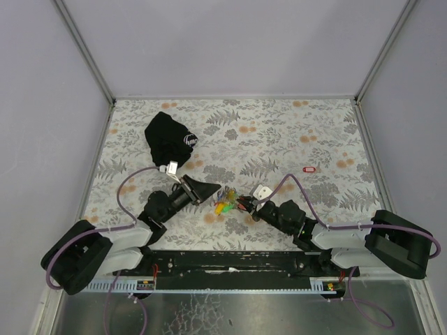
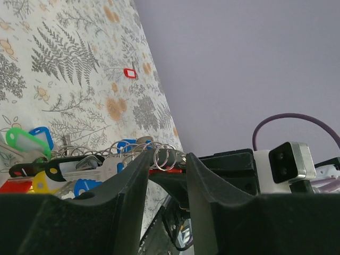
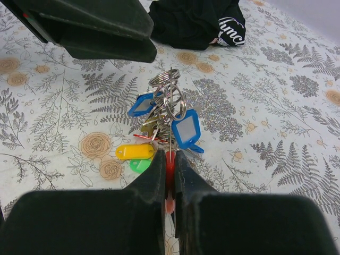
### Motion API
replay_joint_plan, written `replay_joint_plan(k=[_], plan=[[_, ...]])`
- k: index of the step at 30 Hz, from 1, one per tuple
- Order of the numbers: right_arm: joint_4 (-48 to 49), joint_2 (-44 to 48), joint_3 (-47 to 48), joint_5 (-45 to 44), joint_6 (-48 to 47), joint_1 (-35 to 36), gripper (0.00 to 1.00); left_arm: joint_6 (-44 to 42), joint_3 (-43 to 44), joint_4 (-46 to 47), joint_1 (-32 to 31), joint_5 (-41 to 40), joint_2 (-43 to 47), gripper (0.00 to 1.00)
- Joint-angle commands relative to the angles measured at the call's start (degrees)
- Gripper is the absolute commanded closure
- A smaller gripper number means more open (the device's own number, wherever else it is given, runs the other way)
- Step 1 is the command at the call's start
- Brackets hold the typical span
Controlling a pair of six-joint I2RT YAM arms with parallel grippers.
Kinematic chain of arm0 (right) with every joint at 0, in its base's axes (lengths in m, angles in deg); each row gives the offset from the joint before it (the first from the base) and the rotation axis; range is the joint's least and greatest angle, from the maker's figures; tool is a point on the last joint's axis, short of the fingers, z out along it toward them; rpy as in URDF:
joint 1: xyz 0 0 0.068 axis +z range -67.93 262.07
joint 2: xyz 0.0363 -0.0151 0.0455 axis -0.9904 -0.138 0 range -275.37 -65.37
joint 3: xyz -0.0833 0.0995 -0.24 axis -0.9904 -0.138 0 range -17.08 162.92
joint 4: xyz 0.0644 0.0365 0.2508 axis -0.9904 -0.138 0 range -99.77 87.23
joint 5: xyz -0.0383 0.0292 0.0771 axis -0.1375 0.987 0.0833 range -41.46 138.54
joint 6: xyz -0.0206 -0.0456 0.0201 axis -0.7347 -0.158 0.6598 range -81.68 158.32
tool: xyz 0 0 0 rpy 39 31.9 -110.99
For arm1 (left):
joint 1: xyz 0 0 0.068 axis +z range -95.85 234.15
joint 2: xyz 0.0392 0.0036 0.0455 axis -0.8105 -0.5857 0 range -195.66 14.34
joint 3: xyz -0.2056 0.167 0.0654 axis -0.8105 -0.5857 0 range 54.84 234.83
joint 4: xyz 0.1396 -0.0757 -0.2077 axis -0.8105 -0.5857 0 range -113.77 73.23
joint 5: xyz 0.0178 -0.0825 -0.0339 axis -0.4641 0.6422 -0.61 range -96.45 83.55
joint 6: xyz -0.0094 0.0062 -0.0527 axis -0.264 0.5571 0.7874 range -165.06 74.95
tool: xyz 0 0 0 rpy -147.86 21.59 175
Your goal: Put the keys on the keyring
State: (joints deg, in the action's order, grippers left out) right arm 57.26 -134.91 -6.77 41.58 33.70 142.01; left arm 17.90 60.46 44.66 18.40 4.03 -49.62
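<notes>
Red tag [image 3: 169, 178] mostly hidden inside clamped right pincer [image 3: 169, 155]; keys [image 3: 166, 114] tangled, indistinct.

Three views, shared bunch
Overhead looks down from behind; wrist views sit close, keys [image 3: 164, 114] just past left claw [image 2: 167, 158] and right claw [image 3: 169, 155].

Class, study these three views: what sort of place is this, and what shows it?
Probably a robotics lab cell: plain grey walls box in a floral-covered table, with a left arm and right arm mounted at its near edge.
</notes>
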Motion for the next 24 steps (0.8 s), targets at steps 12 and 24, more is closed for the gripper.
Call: replay_joint_plan(k=[12,24], plan=[[7.4,0.5,0.6,-0.3,0.4,0.4,1.0,6.5,0.7,17.5,0.9,7.0,-11.0,0.69],[7.3,0.4,0.8,0.5,0.4,0.4,1.0,4.2,2.4,13.3,0.9,7.1,-11.5,0.67]])
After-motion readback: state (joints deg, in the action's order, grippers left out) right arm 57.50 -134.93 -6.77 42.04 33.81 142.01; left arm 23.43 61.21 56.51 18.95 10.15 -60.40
